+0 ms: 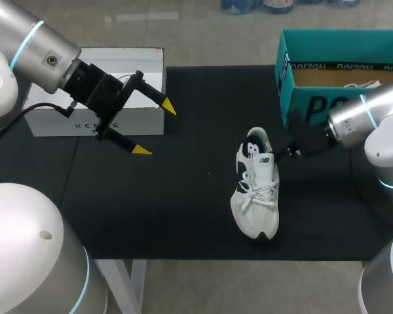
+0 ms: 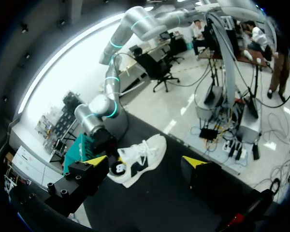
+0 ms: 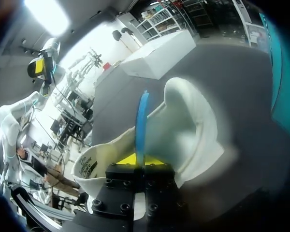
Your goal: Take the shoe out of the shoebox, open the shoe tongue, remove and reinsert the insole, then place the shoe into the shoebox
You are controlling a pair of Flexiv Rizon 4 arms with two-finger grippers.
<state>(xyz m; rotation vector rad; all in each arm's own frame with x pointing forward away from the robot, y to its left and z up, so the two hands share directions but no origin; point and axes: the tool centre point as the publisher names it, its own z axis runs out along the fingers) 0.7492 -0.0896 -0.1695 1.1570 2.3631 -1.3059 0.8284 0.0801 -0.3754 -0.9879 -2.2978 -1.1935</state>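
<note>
Shoe [image 1: 257,190] stands on the mat [image 1: 183,196], out of the shoebox [image 1: 314,98] and near it. Right gripper [image 3: 140,159] at the heel, pinched narrow on the blue insole [image 3: 142,116] edge. Left gripper [image 1: 155,129] spread wide, holding nothing, well apart from the shoe.

We see a white box [image 1: 95,91] resting open at the far left corner of the black mat [image 1: 183,196]. It stops short of the mat's left edge.
</note>
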